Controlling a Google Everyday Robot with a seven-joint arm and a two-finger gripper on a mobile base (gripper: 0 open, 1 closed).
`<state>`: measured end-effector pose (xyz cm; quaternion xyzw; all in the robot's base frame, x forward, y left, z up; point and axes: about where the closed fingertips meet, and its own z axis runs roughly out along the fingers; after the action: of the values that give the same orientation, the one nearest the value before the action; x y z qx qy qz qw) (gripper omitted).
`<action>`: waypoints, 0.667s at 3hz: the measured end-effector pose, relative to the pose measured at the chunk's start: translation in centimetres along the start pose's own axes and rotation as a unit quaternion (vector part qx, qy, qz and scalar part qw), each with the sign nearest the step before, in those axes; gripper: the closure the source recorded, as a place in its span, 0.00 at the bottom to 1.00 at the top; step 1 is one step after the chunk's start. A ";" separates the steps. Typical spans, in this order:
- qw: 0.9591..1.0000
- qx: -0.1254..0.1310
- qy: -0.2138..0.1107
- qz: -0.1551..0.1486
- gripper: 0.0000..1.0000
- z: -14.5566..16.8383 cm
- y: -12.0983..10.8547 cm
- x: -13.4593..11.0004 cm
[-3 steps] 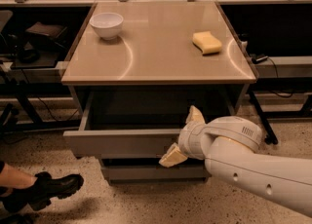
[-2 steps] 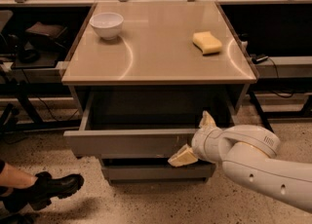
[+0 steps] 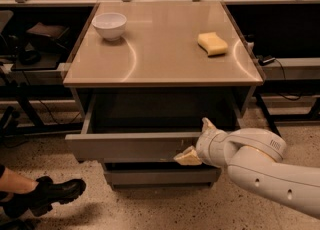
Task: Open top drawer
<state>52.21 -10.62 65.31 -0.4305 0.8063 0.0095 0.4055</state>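
The top drawer (image 3: pixel 130 146) is a wide flat grey front pulled out from under the tan table top (image 3: pixel 160 44), with its dark box interior showing behind it. My gripper (image 3: pixel 197 141) is at the right end of the drawer front. One pale finger (image 3: pixel 207 124) sticks up above the front's top edge. The other pale finger (image 3: pixel 188 157) lies against the outside of the front near its lower edge. The white arm (image 3: pixel 260 166) comes in from the lower right and hides the drawer's right end.
A white bowl (image 3: pixel 109 25) stands at the table's back left and a yellow sponge (image 3: pixel 212 43) at the back right. A narrower grey drawer front (image 3: pixel 160 176) sits below. A person's black shoe (image 3: pixel 45 196) rests on the speckled floor at lower left.
My arm and gripper have shifted to the right along the drawer front. The drawer stands open about as far as before.
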 end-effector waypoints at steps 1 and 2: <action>1.000 0.000 0.000 0.000 0.42 0.0 0.0 0.0; 1.000 0.000 0.000 0.000 0.66 0.0 0.0 0.0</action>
<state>52.21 -10.62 65.31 -0.4305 0.8063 0.0095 0.4055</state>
